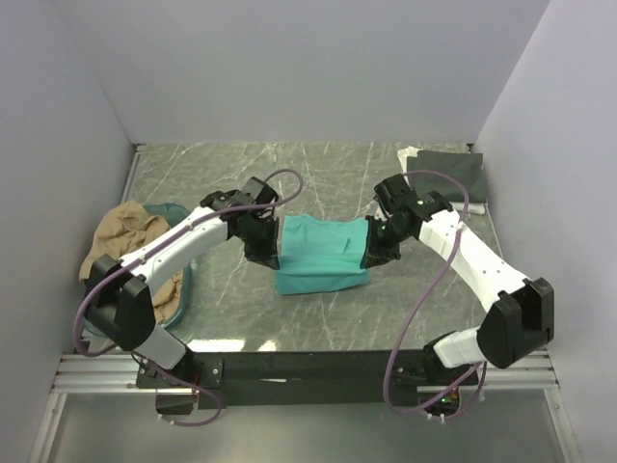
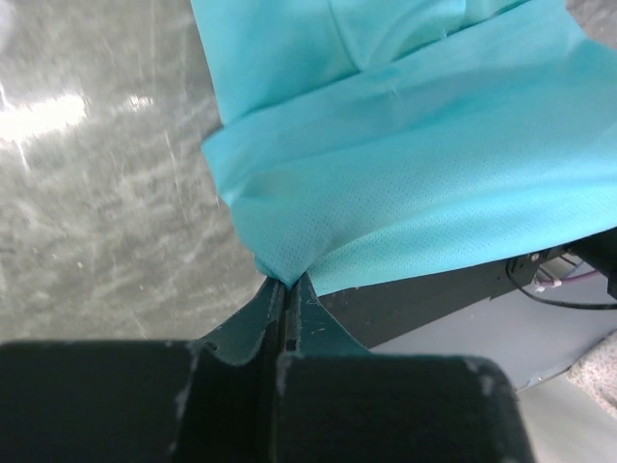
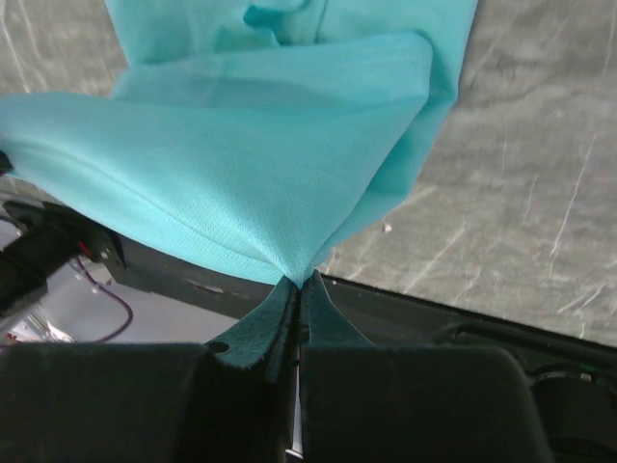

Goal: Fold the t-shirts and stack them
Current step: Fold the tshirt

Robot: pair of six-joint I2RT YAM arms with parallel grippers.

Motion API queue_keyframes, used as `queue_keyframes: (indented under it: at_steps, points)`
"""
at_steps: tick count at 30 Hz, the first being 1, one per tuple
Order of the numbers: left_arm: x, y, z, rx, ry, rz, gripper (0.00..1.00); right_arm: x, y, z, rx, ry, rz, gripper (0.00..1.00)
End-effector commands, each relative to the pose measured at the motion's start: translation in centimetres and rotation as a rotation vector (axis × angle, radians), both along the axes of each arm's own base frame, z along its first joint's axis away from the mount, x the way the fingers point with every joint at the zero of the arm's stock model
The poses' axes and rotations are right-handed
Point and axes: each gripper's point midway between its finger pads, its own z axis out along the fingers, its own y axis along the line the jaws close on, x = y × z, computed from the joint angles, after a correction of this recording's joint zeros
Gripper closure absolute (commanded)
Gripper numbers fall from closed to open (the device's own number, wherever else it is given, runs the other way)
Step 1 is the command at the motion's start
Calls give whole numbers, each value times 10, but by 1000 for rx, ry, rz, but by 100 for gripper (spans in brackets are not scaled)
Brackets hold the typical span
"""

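The teal-green t-shirt (image 1: 321, 253), partly folded, is stretched between my two grippers over the middle of the table. My left gripper (image 1: 270, 253) is shut on its left edge, and the left wrist view shows the closed tips (image 2: 286, 282) pinching a bunched corner of the teal cloth (image 2: 415, 174). My right gripper (image 1: 374, 249) is shut on the right edge; the tips (image 3: 301, 280) pinch a corner of the cloth (image 3: 260, 164). A tan t-shirt (image 1: 125, 241) lies crumpled at the left. A dark grey t-shirt (image 1: 445, 176) lies folded at the back right, with white cloth (image 1: 409, 154) showing beneath it.
A teal plastic basket (image 1: 183, 289) sits at the left edge under the tan shirt, close to my left arm. Grey walls close in the marble-patterned table (image 1: 318, 174) on three sides. The black base rail (image 1: 308, 367) runs along the near edge.
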Motion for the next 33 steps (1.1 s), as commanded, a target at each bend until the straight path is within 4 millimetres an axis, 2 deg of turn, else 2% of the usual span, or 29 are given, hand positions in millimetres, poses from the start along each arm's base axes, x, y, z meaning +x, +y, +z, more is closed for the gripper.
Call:
queue_keyframes:
  at_steps: [1,11,12,14,16,25,27,33]
  points:
    - [21,-3,3,5,-51,-46,99,26,-5,11,-18,-71,0,100]
    - [73,-9,-3,36,-112,6,99,65,-2,-11,-14,-55,-31,100]
    - [78,-7,-10,57,-107,5,99,69,-2,-9,-16,-61,-33,100]
    - [87,-8,-9,68,-120,7,99,76,-5,-10,-14,-59,-48,100]
    - [93,-7,-16,85,-116,12,99,82,-6,-8,-1,-66,-58,100]
    - [133,-13,-30,61,-141,71,100,116,-8,-28,38,-39,-95,100]
    - [140,-14,-35,53,-132,88,100,125,-6,-27,49,-48,-94,100]
    - [153,-17,-46,30,-136,118,99,136,-9,-42,43,-25,-97,100]
